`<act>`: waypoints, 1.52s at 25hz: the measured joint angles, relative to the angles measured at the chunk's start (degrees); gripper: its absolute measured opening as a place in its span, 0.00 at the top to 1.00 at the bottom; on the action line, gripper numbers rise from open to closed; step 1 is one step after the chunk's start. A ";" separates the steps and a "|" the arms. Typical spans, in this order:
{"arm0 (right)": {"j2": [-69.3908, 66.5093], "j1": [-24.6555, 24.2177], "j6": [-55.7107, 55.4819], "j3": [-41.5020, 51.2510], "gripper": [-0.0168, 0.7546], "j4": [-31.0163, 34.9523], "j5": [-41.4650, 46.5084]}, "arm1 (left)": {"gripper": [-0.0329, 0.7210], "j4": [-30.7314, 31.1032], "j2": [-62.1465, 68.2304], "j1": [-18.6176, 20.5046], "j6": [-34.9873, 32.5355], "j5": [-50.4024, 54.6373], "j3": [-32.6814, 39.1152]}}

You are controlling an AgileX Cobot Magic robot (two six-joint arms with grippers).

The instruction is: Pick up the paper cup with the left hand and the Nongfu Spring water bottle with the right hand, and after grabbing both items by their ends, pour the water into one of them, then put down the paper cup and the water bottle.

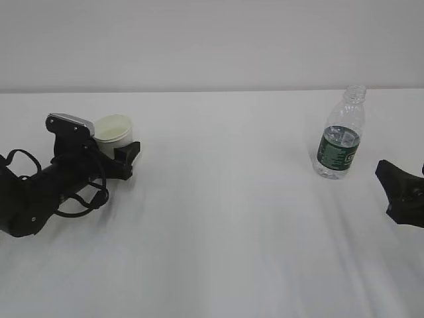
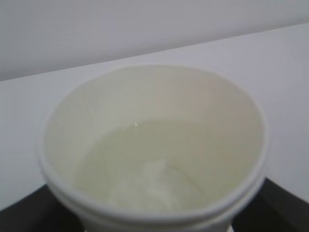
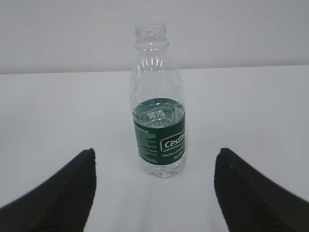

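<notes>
Closest to the lens in the left wrist view, the small white tapered paper cup [image 2: 154,159] with a rolled rim and cream-coloured inside fills nearly the whole picture, upright, with clear colourless water [image 2: 145,169] pooled in its bottom. Dark edges of the black two-fingered left hand [image 1: 122,156] show at both lower corners of that view, either side of the cup's base. From the exterior view the cup [image 1: 114,134] stands upright on the white table [image 1: 218,218] at the far left, set between the fingers [image 1: 132,149] of this gripper; whether they press the cup's wall or stand just clear of it cannot be told.

Well apart, on the right of the table, the small clear ribbed plastic Cestbon water bottle [image 3: 158,106] with a dark green label band and a capless threaded neck stands upright, water inside up to about the top of the label. The black right hand [image 3: 154,193] sits just short of it, its two fingers [image 3: 63,193] spread wide and touching nothing. In the exterior view this gripper [image 1: 401,192] is raised above the table at the right edge, near the bottle [image 1: 341,132].
</notes>
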State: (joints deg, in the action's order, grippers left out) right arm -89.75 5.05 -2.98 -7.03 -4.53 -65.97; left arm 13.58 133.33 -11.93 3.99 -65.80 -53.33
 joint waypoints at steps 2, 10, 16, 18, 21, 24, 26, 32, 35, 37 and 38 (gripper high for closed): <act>0.00 0.00 -0.02 0.00 0.24 0.00 0.00 | 0.17 0.00 0.13 0.00 0.00 0.00 0.00; 0.00 0.00 -0.02 0.00 0.24 0.00 0.00 | 0.16 -0.38 -0.58 0.00 0.00 0.00 2.56; 0.00 0.00 -0.12 0.15 0.24 0.00 0.00 | 0.16 -2.56 -3.24 0.00 0.00 0.00 7.71; 0.00 0.00 -0.12 0.93 0.24 0.00 0.00 | 0.16 -3.86 -4.31 0.00 0.00 0.00 9.90; 0.00 0.00 -0.12 2.68 0.24 0.00 0.00 | 0.17 -4.97 -6.20 0.00 0.00 0.00 12.77; 0.00 0.00 -0.12 4.87 0.24 -0.46 0.00 | 0.17 -5.16 -8.61 0.00 0.00 0.00 15.16; 0.00 0.00 -0.12 6.01 0.24 -1.11 0.00 | 0.17 -5.25 -10.54 0.00 0.00 0.00 16.79; 4.30 0.00 -0.96 7.29 0.24 -2.53 0.00 | 0.18 -5.57 -17.13 0.00 0.48 0.00 22.54; 8.79 0.00 -3.44 7.29 0.24 -2.53 0.00 | 0.18 -5.67 -20.46 0.00 4.01 0.00 25.14; 12.35 0.00 -6.41 7.29 0.24 -1.73 0.00 | 0.18 -5.40 -22.57 0.00 5.42 0.00 26.82; 13.73 0.00 -7.45 7.29 0.24 -1.01 0.00 | 0.18 -5.27 -23.46 0.00 5.76 0.00 27.70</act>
State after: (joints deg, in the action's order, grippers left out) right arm -76.02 5.05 -10.43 0.25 -5.53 -65.97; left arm 8.31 109.87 -11.93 9.75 -65.80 -25.63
